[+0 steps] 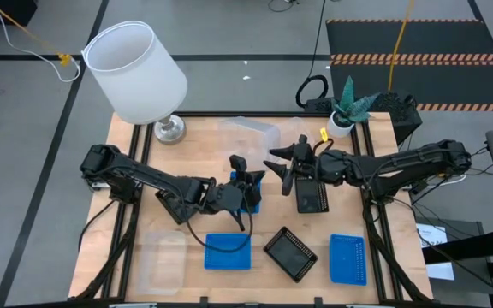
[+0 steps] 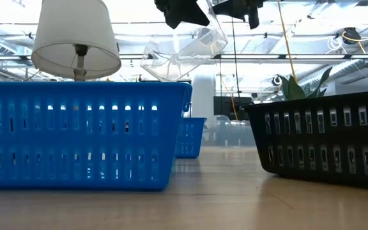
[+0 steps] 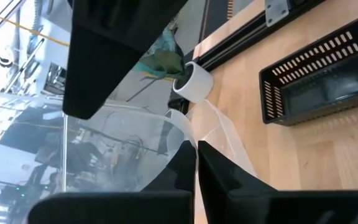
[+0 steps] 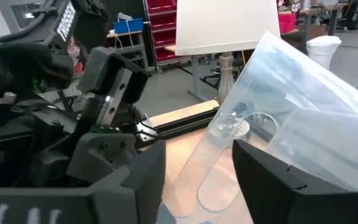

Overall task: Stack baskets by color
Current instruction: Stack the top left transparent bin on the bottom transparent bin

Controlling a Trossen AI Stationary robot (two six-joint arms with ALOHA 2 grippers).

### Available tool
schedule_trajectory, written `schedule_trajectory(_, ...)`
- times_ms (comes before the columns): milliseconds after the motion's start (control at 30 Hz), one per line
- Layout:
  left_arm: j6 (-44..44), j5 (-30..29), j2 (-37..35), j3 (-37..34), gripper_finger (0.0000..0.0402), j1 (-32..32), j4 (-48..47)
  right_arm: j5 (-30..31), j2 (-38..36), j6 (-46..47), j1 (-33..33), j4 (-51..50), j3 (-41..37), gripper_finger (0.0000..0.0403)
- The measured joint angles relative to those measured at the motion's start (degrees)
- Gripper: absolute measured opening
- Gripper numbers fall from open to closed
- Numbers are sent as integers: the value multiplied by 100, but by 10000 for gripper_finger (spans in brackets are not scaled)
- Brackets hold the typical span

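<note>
While the lamp crowds the table's back corner, I see little stacked — blue baskets, a black one and a clear one lie apart up front. My left gripper, clamped, holds a clear basket aloft mid-table — the right gripper gapes beside it.

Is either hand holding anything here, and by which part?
The left hand pinches a clear translucent plastic basket by its thin rim wall, lifted off the table. The right hand is open beside it, holding nothing.
</note>
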Motion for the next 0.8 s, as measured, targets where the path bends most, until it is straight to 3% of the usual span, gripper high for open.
schedule_trajectory(367, 48, 308, 0, 0, 15, 37, -40, -43, 37, 35, -63, -71, 0, 97)
schedule_trajectory(800, -170, 315, -2, 0, 42, 63, -96, -32, 24, -110, -69, -232, -9, 75)
